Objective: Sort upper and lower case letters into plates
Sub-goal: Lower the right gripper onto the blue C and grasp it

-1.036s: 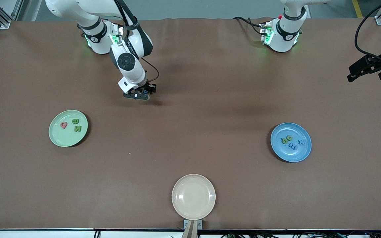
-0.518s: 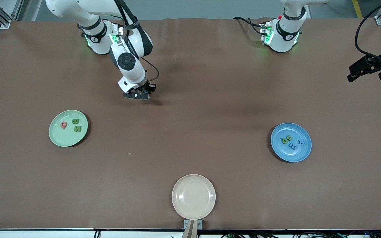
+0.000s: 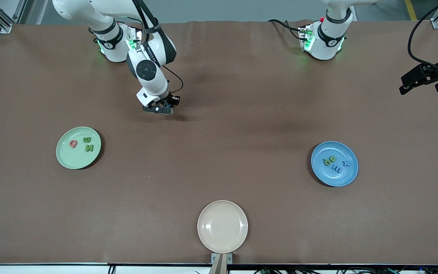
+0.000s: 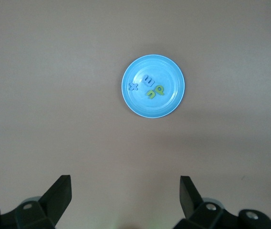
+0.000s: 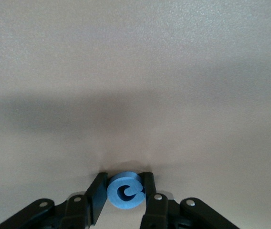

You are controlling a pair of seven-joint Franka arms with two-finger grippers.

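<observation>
My right gripper is shut on a blue letter, low over the bare table near the right arm's base. The mint green plate holds a red letter and two green letters. The blue plate holds two green letters and two blue letters. My left gripper hangs open and empty, high over the left arm's end of the table. In the left wrist view it looks down on the blue plate and its letters.
An empty cream-beige plate sits at the table edge nearest the front camera, midway along it. The brown table cover is bare between the plates.
My right gripper has stayed in place with the blue letter in it. The left arm and the plates have not moved.
</observation>
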